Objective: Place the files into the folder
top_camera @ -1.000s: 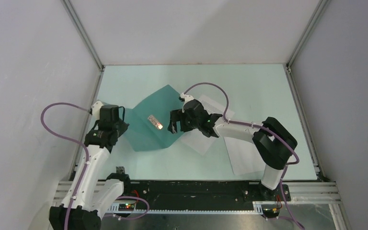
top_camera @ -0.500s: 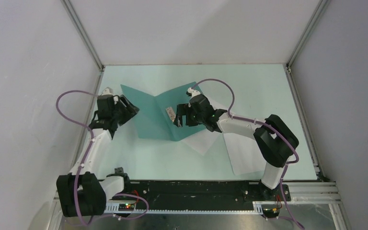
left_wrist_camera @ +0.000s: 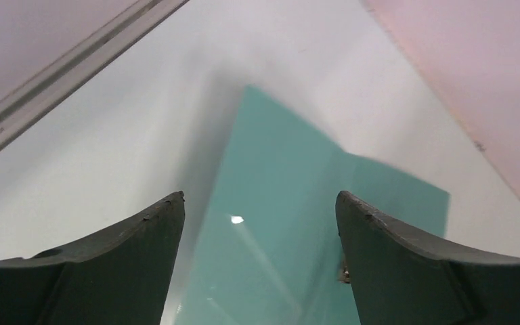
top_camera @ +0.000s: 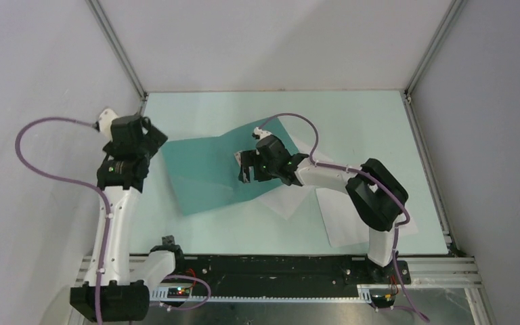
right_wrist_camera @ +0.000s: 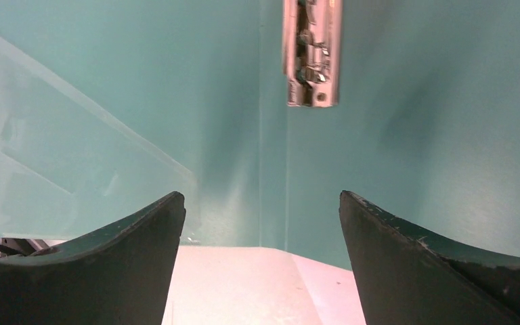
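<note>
Tabletop (top_camera: 352,118) mint beneath folder (top_camera: 203,169); walls (top_camera: 277,40) white

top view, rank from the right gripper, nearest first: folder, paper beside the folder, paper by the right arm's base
1. folder, directly beneath the right gripper
2. paper beside the folder, just to its right
3. paper by the base, near right corner

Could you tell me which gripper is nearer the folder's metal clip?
Right. The right gripper hangs over the folder, just short of the clip; the left gripper is beyond the folder's left edge.

Pale green table (top_camera: 352,115) — open teal folder (top_camera: 200,172), two white files (top_camera: 344,222)
</note>
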### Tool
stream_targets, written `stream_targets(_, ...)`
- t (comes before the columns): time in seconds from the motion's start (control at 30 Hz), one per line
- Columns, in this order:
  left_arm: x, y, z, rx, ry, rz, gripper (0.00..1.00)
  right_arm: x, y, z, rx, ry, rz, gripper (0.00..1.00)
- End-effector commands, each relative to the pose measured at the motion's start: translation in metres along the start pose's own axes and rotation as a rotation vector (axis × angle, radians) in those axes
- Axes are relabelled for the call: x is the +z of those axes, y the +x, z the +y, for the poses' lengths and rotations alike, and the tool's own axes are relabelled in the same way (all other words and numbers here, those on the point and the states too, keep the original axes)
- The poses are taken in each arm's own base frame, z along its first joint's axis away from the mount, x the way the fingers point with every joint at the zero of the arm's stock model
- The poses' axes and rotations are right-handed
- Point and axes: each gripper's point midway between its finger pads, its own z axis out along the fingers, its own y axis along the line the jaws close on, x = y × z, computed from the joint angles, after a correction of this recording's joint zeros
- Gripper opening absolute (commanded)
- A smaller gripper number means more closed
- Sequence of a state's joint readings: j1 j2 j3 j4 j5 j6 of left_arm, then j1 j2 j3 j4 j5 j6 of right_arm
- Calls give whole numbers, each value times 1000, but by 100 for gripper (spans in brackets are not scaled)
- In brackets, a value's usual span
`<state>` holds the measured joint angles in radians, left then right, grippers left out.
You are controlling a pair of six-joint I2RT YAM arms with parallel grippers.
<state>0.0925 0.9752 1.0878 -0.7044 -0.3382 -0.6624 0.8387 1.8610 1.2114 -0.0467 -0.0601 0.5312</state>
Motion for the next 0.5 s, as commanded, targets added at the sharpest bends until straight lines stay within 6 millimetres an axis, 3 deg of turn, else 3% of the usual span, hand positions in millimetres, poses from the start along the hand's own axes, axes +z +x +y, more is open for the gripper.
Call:
stream_targets(0.0, -20, -10, -50, 50, 86, -7, 86, 6, -6, 21, -25, 22, -1, 87)
stream_targets(0.07, -13, 22, -85, 79, 133, 88, 84, 2, -14, 7, 16, 88, -24, 84)
stream_targets(0.1, -9, 30, -93, 78, 134, 109, 82, -5, -17, -3, 36, 136, -27, 83)
stream_targets(0.13, 2, 50, -104, 86, 120, 157, 81, -10, -24, -16, 78, 170, -41, 82)
stream_targets(0.17, 8, 54, -113, 90, 115, 163, 79, -22, -28, -26, 93, 205, -53, 81)
stream_targets(0.2, 21, 79, -123, 129, 91, 208, 78, -30, -36, -41, 127, 235, -73, 80)
stream_targets(0.23, 26, 80, -134, 132, 94, 202, 76, -45, -38, -50, 141, 253, -94, 79)
stream_targets(0.27, 39, 106, -144, 176, 74, 249, 75, -54, -45, -64, 168, 277, -115, 79)
stream_targets(0.3, 42, 109, -159, 174, 97, 260, 72, -69, -47, -72, 179, 296, -134, 79)
stream_targets(0.33, 56, 133, -167, 200, 83, 300, 69, -76, -47, -85, 194, 323, -137, 79)
stream_targets(0.47, 86, 187, -194, 198, 135, 420, 60, -109, -48, -114, 220, 387, -153, 78)
